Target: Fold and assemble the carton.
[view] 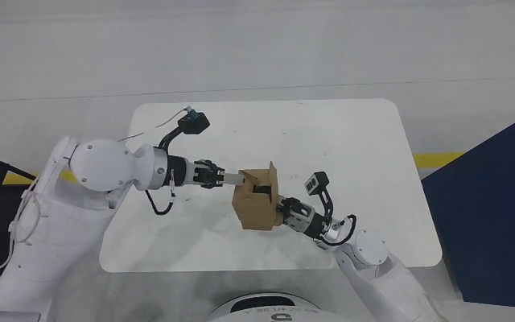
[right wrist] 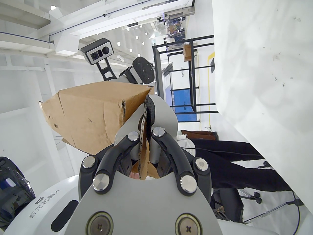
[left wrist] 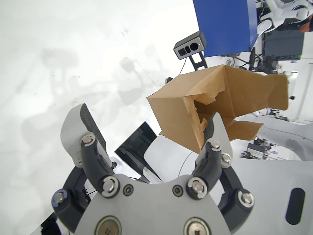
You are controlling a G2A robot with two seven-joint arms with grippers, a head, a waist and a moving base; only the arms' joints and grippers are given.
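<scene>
The brown carton (view: pixel 256 197) sits over the middle of the white table (view: pixel 346 137), between the two arms, partly folded with flaps loose and one end open; the right tool (right wrist: pixel 146 108) is clenched on one of its cardboard walls. The left tool (left wrist: pixel 149 110) is released, spread wide; one finger (left wrist: pixel 215 128) lies at the carton's torn open end.

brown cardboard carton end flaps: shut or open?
Open. The brown cardboard carton shows a gap into its hollow inside, flaps sticking outward; the right gripper is shut on one flap.
</scene>
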